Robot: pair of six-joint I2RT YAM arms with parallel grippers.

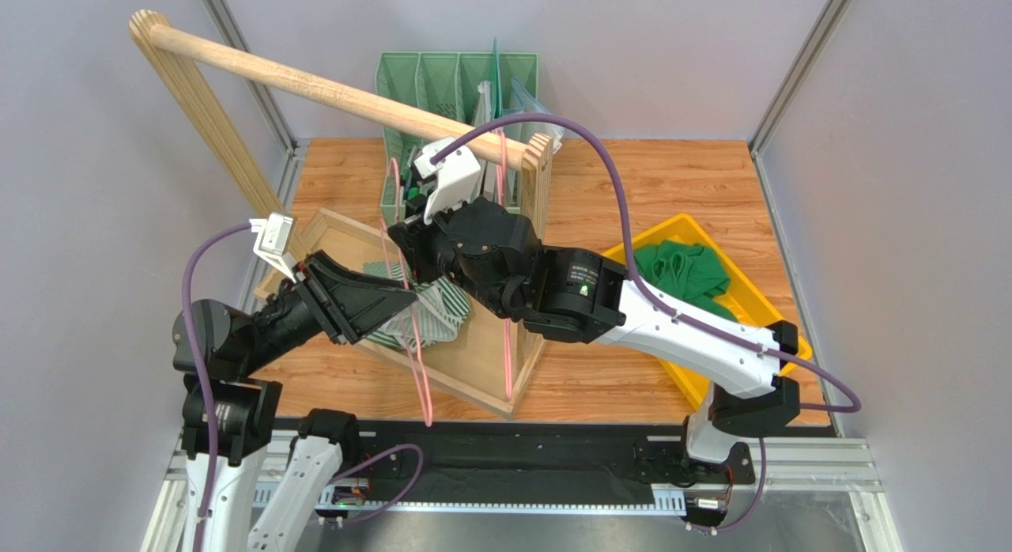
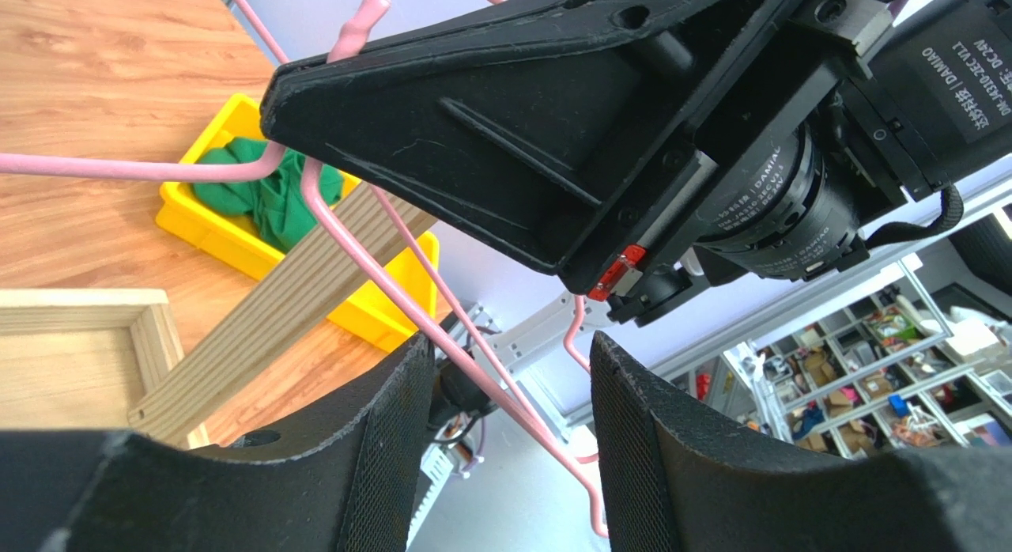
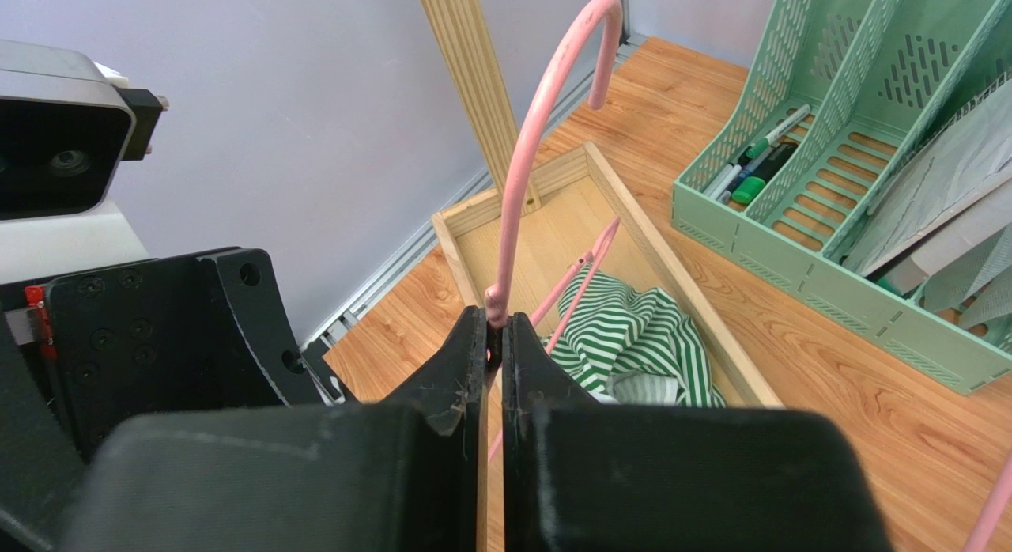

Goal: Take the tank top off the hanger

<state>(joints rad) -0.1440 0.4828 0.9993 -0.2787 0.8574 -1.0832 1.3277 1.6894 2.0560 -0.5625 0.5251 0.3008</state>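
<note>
The green-and-white striped tank top (image 1: 435,314) (image 3: 643,339) lies bunched in the wooden tray (image 1: 475,380) (image 3: 523,226). The pink wire hanger (image 1: 417,353) (image 3: 524,196) stands over it. The hanger is clear of the cloth. My right gripper (image 1: 411,246) (image 3: 493,334) is shut on the hanger's neck, just below the hook. My left gripper (image 1: 402,296) (image 2: 511,386) is open below it. A bare run of hanger wire (image 2: 119,168) passes between its fingers, touching neither pad. The tank top is out of the left wrist view.
A wooden rail on posts (image 1: 297,75) spans the back, with another pink hanger (image 1: 511,339) hanging by its right post. A green file rack (image 1: 457,89) (image 3: 855,196) stands behind the tray. A yellow bin (image 1: 760,309) (image 2: 214,238) of green cloth sits at right.
</note>
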